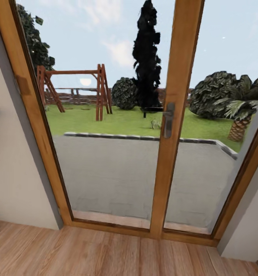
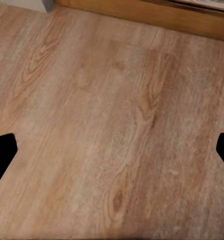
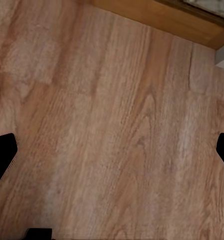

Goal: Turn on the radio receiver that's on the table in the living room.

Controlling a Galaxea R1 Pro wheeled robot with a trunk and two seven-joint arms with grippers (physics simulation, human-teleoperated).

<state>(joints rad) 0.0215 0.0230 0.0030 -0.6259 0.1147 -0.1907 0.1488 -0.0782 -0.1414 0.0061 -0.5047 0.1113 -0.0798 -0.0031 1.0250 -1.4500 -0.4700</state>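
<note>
The radio receiver and the coffee table are out of view. The head view faces a wood-framed glass patio door (image 1: 175, 115) with a grey handle (image 1: 168, 119). In the left wrist view, my left gripper (image 2: 112, 152) hangs over the light wood plank floor (image 2: 107, 125); its black fingertips (image 2: 2, 155) stand far apart at the picture's edges, open, with nothing between them. The right wrist view has my right gripper (image 3: 112, 152) the same way, open above the floor (image 3: 116, 130), black fingertips (image 3: 2, 155) wide apart.
Beige walls (image 1: 10, 172) flank the door on both sides. The door's wooden threshold (image 2: 156, 15) lies close ahead of both grippers. Outside are a paved terrace (image 1: 117, 172), lawn, a wooden swing frame (image 1: 73, 88) and trees. Plank floor (image 1: 106, 253) runs up to the door.
</note>
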